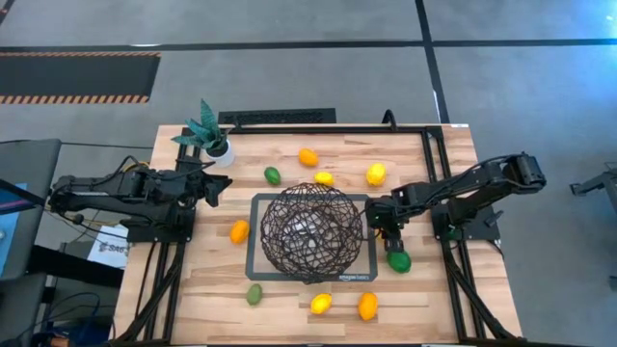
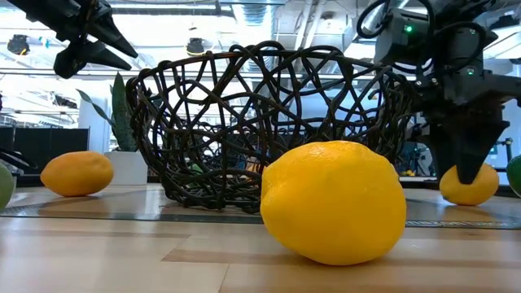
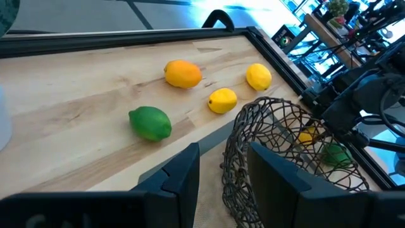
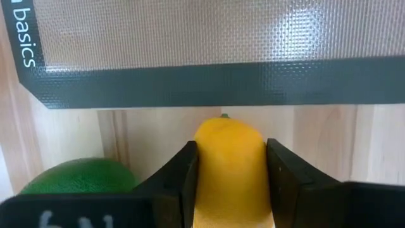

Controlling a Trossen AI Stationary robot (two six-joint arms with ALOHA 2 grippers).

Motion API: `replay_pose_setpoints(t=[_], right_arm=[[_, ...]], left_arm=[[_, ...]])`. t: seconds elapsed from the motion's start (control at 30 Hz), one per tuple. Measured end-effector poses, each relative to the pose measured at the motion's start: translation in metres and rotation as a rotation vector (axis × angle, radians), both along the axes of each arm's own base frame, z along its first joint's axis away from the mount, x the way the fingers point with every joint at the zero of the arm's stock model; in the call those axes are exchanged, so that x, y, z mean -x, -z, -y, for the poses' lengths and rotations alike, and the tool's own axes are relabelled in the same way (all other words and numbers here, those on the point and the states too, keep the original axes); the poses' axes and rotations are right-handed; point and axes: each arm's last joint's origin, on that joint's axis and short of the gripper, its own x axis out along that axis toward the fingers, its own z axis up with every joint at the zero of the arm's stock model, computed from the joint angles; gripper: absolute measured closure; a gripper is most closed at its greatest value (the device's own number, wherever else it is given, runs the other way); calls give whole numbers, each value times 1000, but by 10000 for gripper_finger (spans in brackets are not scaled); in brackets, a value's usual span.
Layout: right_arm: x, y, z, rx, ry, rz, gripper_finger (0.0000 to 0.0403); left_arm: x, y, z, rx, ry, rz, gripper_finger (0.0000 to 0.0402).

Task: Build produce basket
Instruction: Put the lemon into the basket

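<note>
The dark wire basket [image 1: 310,231] stands on a grey-framed mat [image 1: 258,268] at the table's middle and looks empty. Several orange, yellow and green fruits lie loose on the wood around it. My right gripper [image 1: 389,234] is just right of the basket, low over the table, shut on a yellow fruit [image 4: 228,136], with a green fruit [image 1: 398,260] beside it. In the high view the gripper hides the yellow fruit. My left gripper [image 1: 220,187] is open and empty, raised left of the basket; it also shows in the left wrist view [image 3: 223,180]. My right gripper pinches the yellow fruit by its two opposite sides [image 4: 204,170] between its two fingers. The fingers [image 2: 470,159] come from above, pointing down. The fruit's underside [image 2: 456,195] looks to be on the table, next to the mat's right edge.
A teal-leaved plant in a white pot [image 1: 214,140] stands at the far left. An orange [image 1: 308,157], a green fruit [image 1: 273,175] and two yellow ones [image 1: 324,178] lie behind the basket; a large yellow one [image 2: 334,203] lies near the front edge. A black frame borders the table.
</note>
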Motion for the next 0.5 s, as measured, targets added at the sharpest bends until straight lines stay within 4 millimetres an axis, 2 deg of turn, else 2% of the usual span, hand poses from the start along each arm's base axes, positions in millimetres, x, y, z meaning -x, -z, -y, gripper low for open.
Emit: replay_pose_setpoints(t=[0.17, 0.27, 0.37, 0.5], right_arm=[[-3, -3, 1, 20, 31, 5, 259], [-6, -14, 4, 74, 60, 7, 261], [-11, -39, 9, 108, 103, 29, 263], [-16, -84, 14, 153, 160, 128, 263]], left_arm=[[0, 0, 0, 0, 0, 0, 284], [0, 0, 0, 0, 0, 0, 284], [0, 0, 0, 0, 1, 0, 284], [0, 0, 0, -7, 9, -5, 285]])
